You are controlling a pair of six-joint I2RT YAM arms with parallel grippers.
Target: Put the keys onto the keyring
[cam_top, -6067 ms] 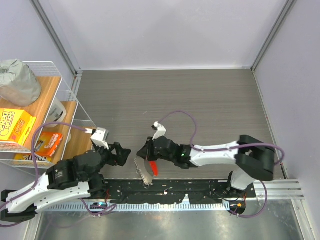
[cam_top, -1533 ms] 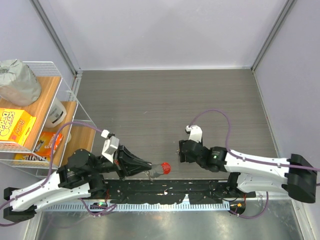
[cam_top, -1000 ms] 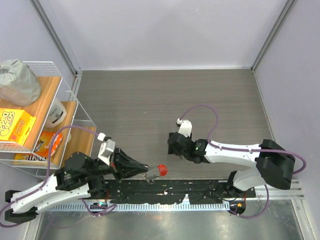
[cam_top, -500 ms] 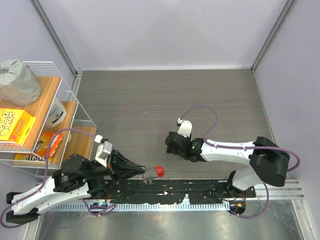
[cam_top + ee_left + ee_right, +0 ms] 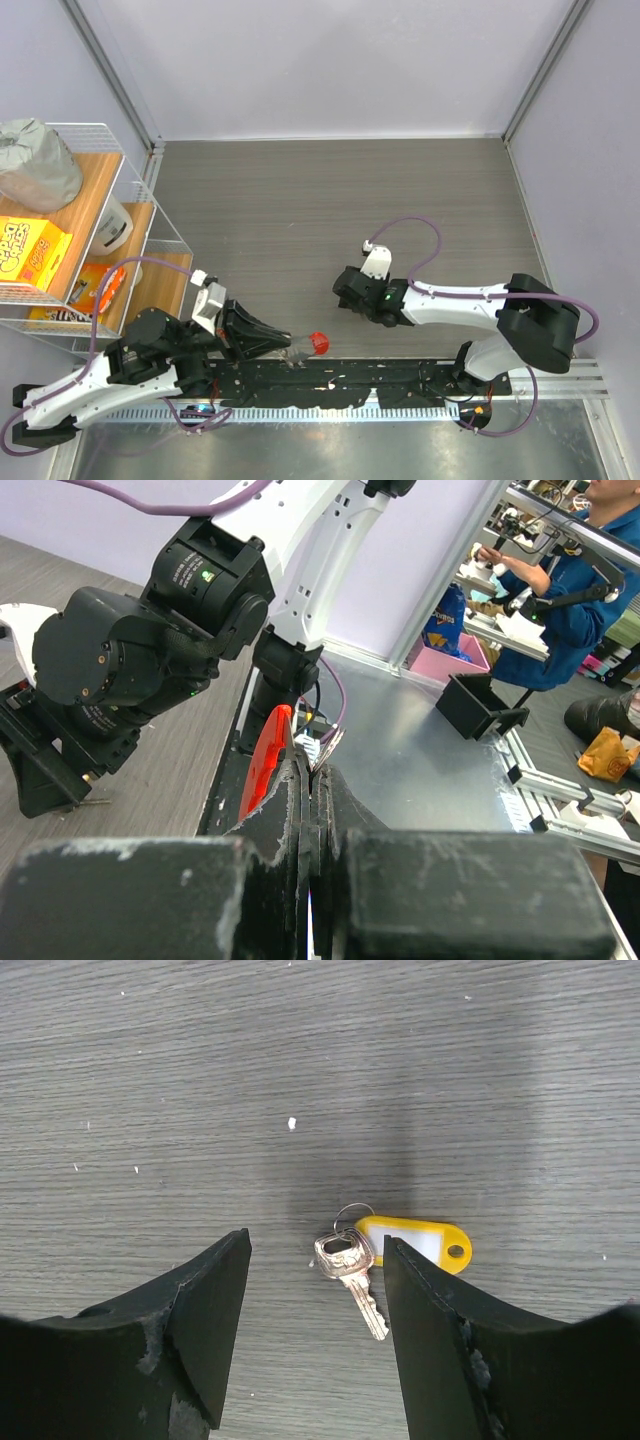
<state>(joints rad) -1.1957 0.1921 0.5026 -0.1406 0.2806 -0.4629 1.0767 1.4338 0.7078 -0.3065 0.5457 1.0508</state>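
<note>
The keys [image 5: 352, 1268], one small metal key on a thin wire loop with a yellow tag [image 5: 418, 1241], lie flat on the grey wood-grain table. My right gripper [image 5: 316, 1245] hangs open just above them, the key between its two fingers and nearer the right one, the tag partly behind that finger. In the top view the right gripper [image 5: 346, 289] hides the keys. My left gripper [image 5: 288, 350] is shut on the keyring, whose red plastic piece [image 5: 318, 342] and silvery links [image 5: 326, 748] stick out past the tips [image 5: 312, 765].
A black slotted rail [image 5: 400, 385] runs along the near edge under both arms. A wire shelf [image 5: 150, 215] at the left holds a yellow box [image 5: 30, 250], a grey bag [image 5: 35, 165] and an orange packet [image 5: 95, 285].
The right arm swung right, then back a little left, came down over the keys, then edged slightly right. The left gripper moved a little to the right and up, and now has the keyring in it.
</note>
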